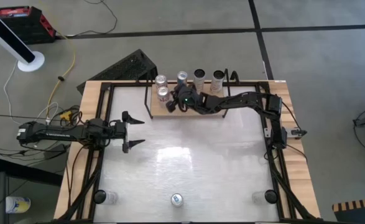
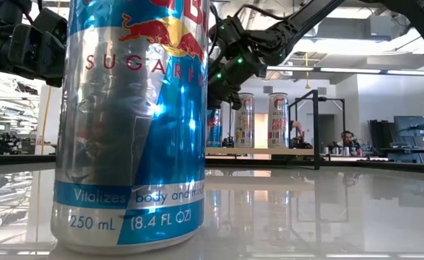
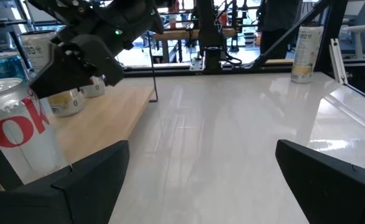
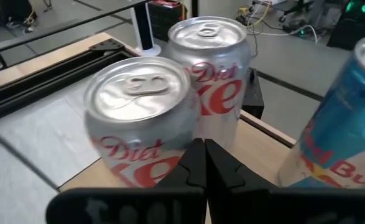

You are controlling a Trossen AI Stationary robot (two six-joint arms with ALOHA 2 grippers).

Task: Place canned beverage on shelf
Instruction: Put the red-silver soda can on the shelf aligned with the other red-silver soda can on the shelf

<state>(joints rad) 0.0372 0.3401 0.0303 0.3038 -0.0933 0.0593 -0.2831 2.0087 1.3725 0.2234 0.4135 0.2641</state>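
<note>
The shelf (image 1: 160, 111), a light-wood board in a black wire frame, stands at the table's far middle. On it stand two Diet Coke cans (image 4: 138, 118) (image 4: 213, 68), a blue Red Bull can (image 4: 337, 143) and two pale cans (image 1: 199, 76) (image 1: 217, 77). My right gripper (image 4: 204, 165) is shut and empty over the board, just before the nearer Diet Coke can. My left gripper (image 1: 135, 130) is open and empty at the table's left. Another Red Bull can (image 2: 132, 123) stands upright at the table's near edge (image 1: 177, 199). My right gripper's shut fingertips (image 4: 198, 155) stand right by the lower wall of the nearer Diet Coke can (image 4: 163, 174), slanting down from the table's right. I cannot tell whether they touch it.
The shelf's black upright wires (image 1: 150, 93) stand at its ends. Black frame rails (image 1: 104, 124) run along the table's left and right sides. Pale cans sit at the near corners (image 1: 106, 197) (image 1: 261, 197).
</note>
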